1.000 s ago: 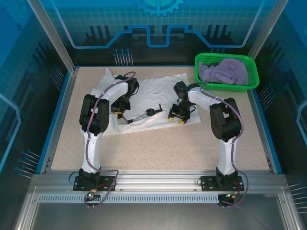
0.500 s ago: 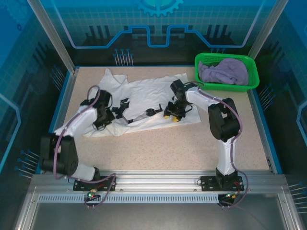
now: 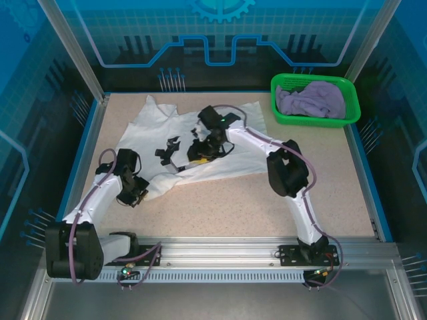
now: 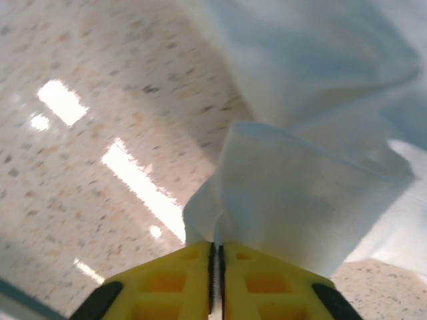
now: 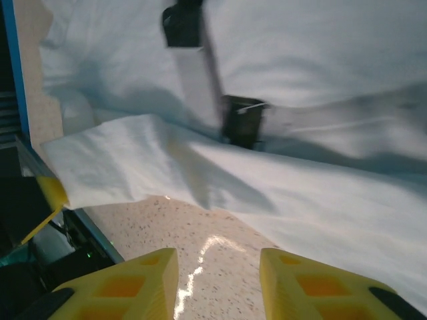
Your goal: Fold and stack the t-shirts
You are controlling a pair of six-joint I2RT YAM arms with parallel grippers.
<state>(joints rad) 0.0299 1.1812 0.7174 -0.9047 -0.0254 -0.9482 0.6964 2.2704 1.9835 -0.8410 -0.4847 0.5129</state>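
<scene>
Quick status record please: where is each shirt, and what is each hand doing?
white t-shirt: spread unfolded on the table
left hand: shut on a corner of the white t-shirt, at the near left
right hand: open, holding nothing, above the white t-shirt's near edge
lavender t-shirt: crumpled in the green basket, far right corner
folds done: none visible
stack: not yet begun

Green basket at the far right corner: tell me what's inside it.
A crumpled lavender t-shirt fills most of the green basket. The basket floor and anything beneath the cloth is covered.
</scene>
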